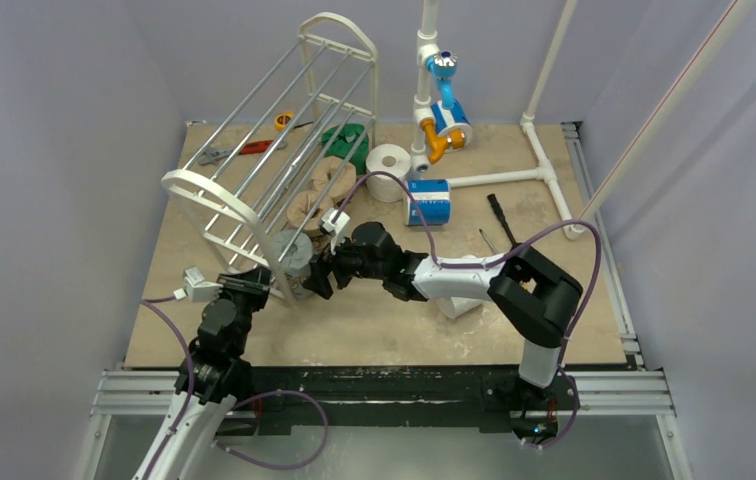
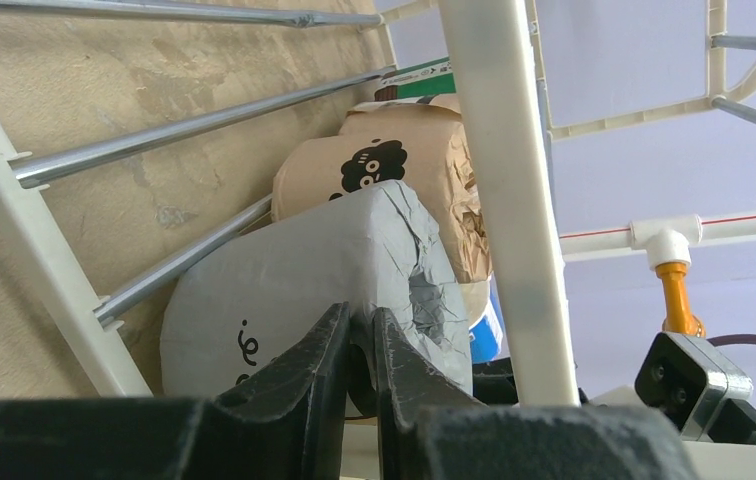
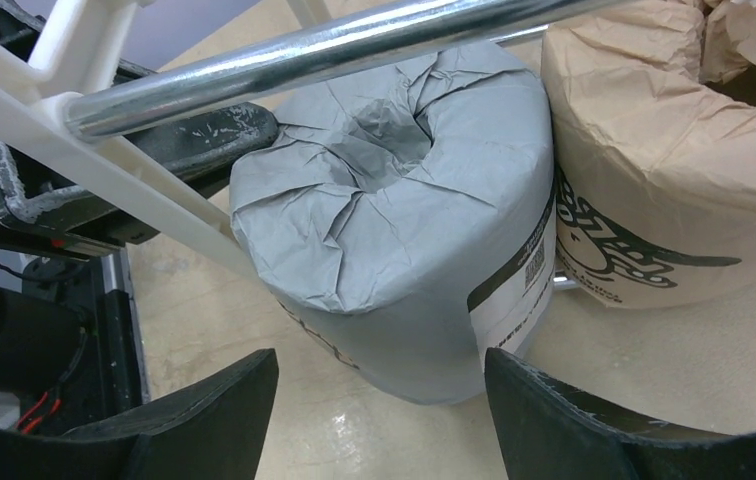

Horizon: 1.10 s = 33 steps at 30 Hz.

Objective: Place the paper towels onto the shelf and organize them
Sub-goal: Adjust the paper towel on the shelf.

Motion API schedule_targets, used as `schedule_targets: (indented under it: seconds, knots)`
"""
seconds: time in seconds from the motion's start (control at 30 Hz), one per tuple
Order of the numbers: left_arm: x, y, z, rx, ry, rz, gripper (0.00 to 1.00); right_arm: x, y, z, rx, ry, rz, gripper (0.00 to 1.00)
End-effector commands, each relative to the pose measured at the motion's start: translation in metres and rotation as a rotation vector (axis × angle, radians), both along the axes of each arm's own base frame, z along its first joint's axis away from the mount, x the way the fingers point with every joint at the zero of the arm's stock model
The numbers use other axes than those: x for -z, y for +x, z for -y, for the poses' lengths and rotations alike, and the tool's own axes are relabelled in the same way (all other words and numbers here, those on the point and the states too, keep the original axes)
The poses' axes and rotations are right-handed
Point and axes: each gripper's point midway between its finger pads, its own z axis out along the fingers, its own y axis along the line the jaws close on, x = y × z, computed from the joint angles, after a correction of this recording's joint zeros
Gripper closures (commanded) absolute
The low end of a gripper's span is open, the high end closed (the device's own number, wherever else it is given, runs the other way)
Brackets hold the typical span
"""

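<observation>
The grey roll (image 3: 404,230) looks light, soft and crinkly-wrapped — best taken across its round sides. The right claw (image 3: 382,368) gapes just before it; the left claw (image 2: 361,320) is together, tips against its wrap.

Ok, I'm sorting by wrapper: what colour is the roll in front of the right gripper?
The roll is grey; clearest in the right wrist view.

Two arms, jointed matte-black housings. Right arm (image 1: 539,290): white shell behind the wrist. Left arm (image 1: 222,330): white lowest link. Purple cable (image 1: 284,455) loops behind each wrist. White camera box (image 1: 334,222) above the fingers (image 3: 209,410), which are black, wedge-shaped and grainy.
</observation>
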Motion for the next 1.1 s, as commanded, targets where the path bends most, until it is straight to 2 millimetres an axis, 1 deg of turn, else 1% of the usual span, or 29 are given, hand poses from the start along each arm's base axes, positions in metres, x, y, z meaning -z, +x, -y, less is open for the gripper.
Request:
schedule_targets:
  seconds: [0.0,0.17,0.3,0.37,0.43,0.57,0.7,0.9,1.07]
  knots:
    - [0.004,-0.005,-0.004,-0.006,0.018,-0.002,0.87,-0.054,0.001,-0.002,0.03,0.087,0.002,0.24]
    - [0.004,-0.004,-0.005,-0.011,0.019,-0.005,0.87,-0.074,-0.001,0.004,0.076,0.14,-0.068,0.2]
    - [0.004,-0.005,-0.005,-0.011,0.023,-0.004,0.87,-0.082,0.014,0.011,0.186,0.182,-0.199,0.19]
    - [0.003,-0.005,-0.005,-0.011,0.024,-0.002,0.87,-0.081,0.021,0.012,0.229,0.195,-0.281,0.19]
    - [0.002,-0.005,-0.005,-0.011,0.028,-0.001,0.87,-0.078,0.025,0.008,0.247,0.195,-0.337,0.19]
    - [0.002,-0.005,-0.005,-0.01,0.031,-0.002,0.87,-0.075,0.025,0.0,0.251,0.179,-0.408,0.2]
    - [0.002,-0.005,-0.005,-0.009,0.032,-0.003,0.87,-0.069,0.029,-0.003,0.269,0.162,-0.433,0.21]
    - [0.002,-0.005,-0.005,-0.008,0.033,-0.003,0.87,-0.054,0.032,-0.001,0.309,0.112,-0.466,0.25]
    - [0.001,-0.005,-0.005,-0.007,0.035,-0.002,0.87,-0.046,0.035,-0.001,0.328,0.114,-0.51,0.29]
